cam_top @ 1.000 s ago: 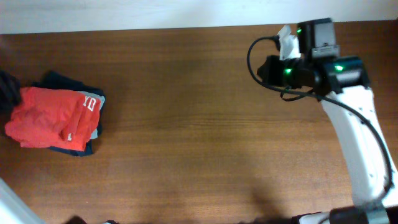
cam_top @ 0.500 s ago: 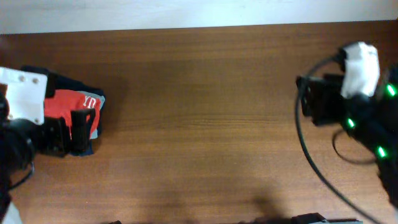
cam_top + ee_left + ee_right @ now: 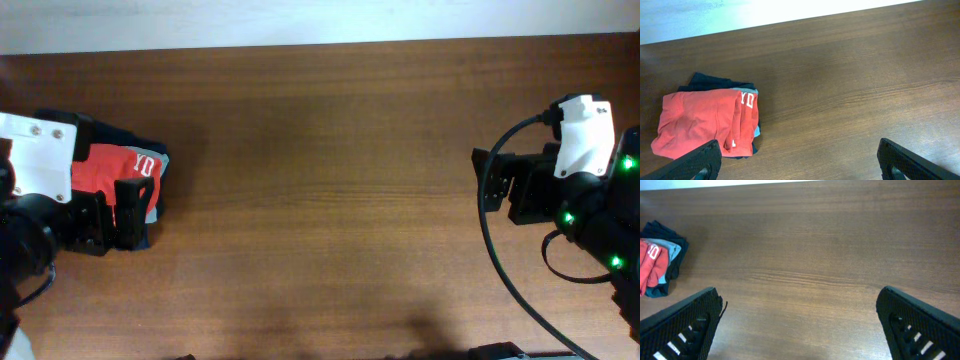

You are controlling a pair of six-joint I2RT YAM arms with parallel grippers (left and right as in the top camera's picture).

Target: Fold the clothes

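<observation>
T-shirt point(image 3: 699, 124) with "YD" lettering

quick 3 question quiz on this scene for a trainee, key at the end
1. True or false: the left pincer grips the red shirt.
2. The right pincer is: A) open and empty B) shut on cloth C) holding a white tag.
3. In one word, what colour is the lowest garment under that shirt?

Key: 1 false, the shirt lies folded on the stack, untouched. 2 A. 3 navy.
</observation>
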